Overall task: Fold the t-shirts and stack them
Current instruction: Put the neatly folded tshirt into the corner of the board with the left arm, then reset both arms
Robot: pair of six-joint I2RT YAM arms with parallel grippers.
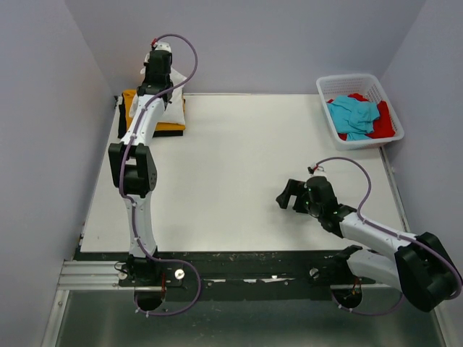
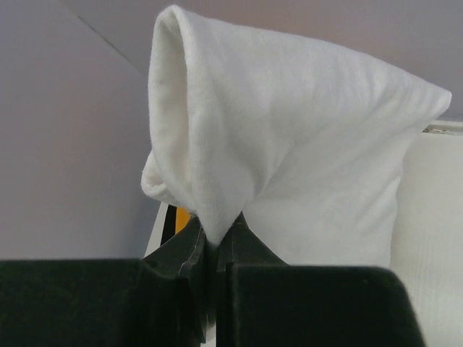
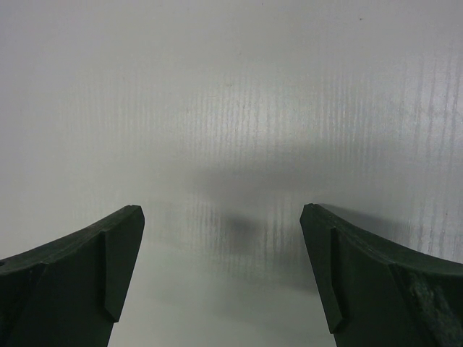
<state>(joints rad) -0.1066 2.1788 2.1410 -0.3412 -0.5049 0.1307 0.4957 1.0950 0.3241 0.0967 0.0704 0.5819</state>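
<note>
Two t-shirts at least seem to be already at the stacking place in the far left corner of the tabletop (image 1: 239, 166): an orange t-shirt (image 1: 130, 100) lies flat there, and the white t-shirt (image 2: 289, 144), folded into a small packet, is on top of it or just above it. The left end effector (image 2: 215, 242) is pressed together on an edge of this white t-shirt. In the left wrist view the cloth stands up from the fingers like a tent, so I judge it is not yet fully laid down. The right end effector (image 1: 284, 196) is spread wide and holds nothing; it hangs over the bare tabletop at the near right, well apart from any cloth. In the white basket (image 1: 347, 76) at the far right, a turquoise t-shirt (image 1: 353, 114) and a red t-shirt (image 1: 385, 121) lie crumpled together, not folded. A black t-shirt seems to lie under the orange one. In my judgement the task is about half done: the white one must be released on the stack, and the two in the basket remain to be folded and stacked.
</note>
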